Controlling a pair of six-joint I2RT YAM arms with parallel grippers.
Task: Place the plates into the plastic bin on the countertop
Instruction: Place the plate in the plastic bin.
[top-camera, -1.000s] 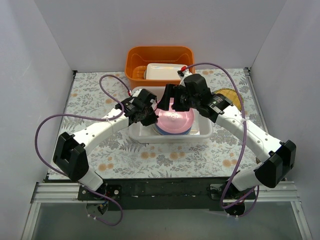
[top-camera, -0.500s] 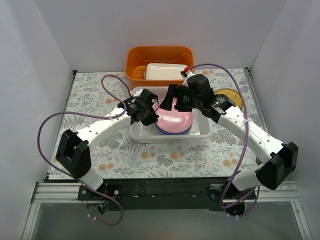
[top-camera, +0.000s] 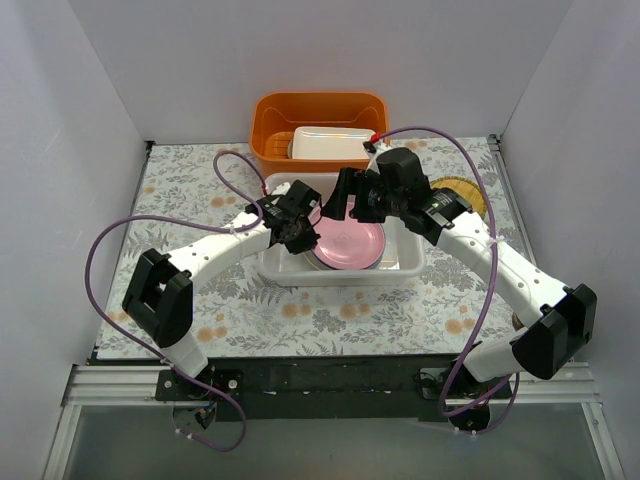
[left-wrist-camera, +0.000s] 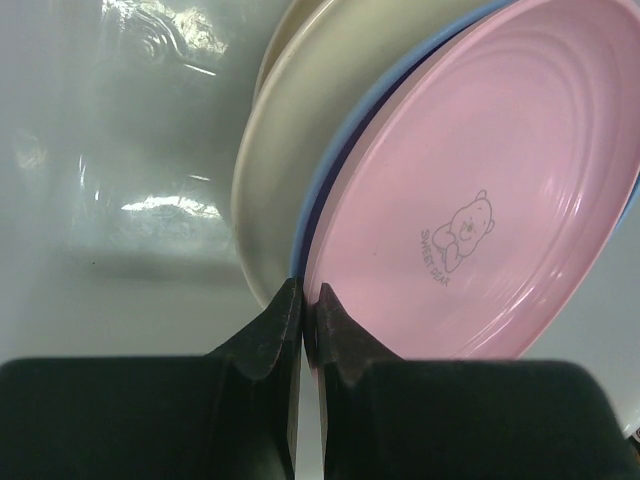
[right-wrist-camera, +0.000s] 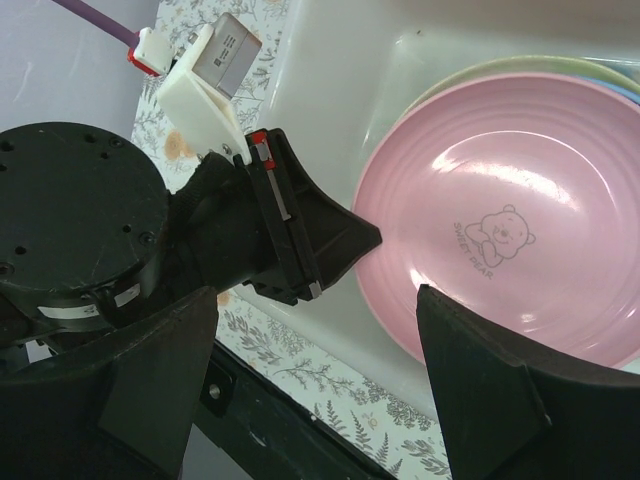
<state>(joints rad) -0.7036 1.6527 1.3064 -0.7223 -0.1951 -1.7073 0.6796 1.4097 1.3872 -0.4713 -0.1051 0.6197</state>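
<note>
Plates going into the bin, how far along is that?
Done: a stack lies in the bin, with the pink plate on top and a cream plate lower down. In hand: the left jaws are shut at the stack's edge, and the right jaws hang open over it, empty. Left: a yellow plate lies on the countertop right of the bin, partly behind the right arm.

The pink plate looks glossy, the plastic bin smooth and translucent.

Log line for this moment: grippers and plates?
left gripper: shut, tips at pink plate rim | right gripper: open, above it | pink plate: tops stack in plastic bin | yellow plate: on countertop
</note>
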